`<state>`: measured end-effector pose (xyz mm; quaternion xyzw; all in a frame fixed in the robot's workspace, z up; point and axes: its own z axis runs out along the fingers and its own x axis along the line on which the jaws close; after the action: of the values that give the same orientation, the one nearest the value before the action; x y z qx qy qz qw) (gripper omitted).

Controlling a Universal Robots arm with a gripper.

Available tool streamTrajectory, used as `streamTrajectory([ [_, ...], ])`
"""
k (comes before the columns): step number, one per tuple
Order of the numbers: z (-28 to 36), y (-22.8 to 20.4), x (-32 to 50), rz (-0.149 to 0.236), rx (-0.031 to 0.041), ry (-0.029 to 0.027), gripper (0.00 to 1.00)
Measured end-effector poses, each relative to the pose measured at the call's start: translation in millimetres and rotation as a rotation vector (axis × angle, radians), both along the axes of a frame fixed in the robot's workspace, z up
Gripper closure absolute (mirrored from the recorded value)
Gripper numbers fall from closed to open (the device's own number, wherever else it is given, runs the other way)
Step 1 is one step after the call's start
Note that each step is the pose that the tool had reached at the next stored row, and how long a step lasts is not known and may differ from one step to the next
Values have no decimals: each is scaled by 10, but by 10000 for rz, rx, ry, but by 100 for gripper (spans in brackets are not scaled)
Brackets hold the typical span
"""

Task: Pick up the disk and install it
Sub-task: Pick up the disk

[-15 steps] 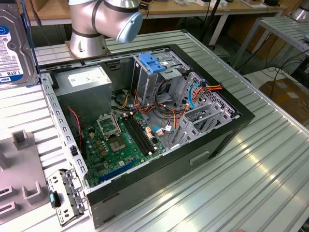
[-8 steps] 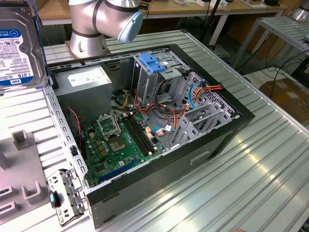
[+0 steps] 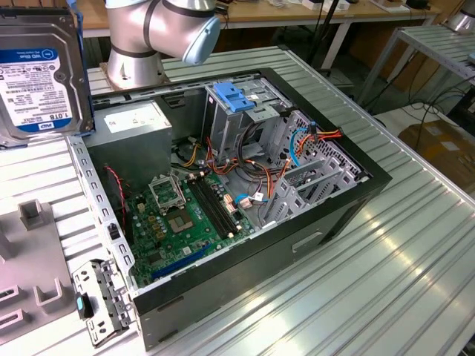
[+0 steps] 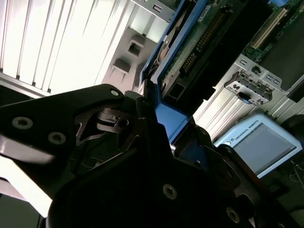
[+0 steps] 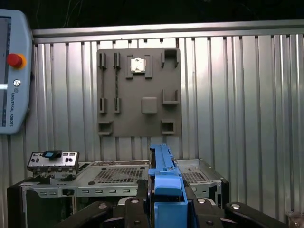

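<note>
Above the table (image 3: 386, 297), the jaws clamp shut on the blue-railed disk (image 3: 41, 67), held clear of the open computer case (image 3: 252, 267). Pickup looks done; installation in the case remains.

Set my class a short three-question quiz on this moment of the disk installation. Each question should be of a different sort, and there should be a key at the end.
1. True or false: the disk already lies inside the computer case.
2. Multiple choice: what is the gripper shut on?
A) the disk's blue rail
B) the grey power-supply box
C) a loose cable
3. Short answer: what colour is the bracket on top of the case's drive cage?

Key:
1. False. The disk is held up outside the case.
2. A
3. Blue
</note>
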<state>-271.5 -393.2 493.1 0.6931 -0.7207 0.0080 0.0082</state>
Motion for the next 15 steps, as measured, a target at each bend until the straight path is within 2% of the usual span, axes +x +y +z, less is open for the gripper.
streamTrajectory([
  [2,-5,-12,79,-1,-11,-1,63],
  [7,-16,-37,174,-6,-18,-1,63],
  [10,-24,-58,268,-10,-25,-1,63],
  [12,-27,-66,303,-11,-28,0,63],
  [15,-35,-88,409,-16,-30,-1,63],
])
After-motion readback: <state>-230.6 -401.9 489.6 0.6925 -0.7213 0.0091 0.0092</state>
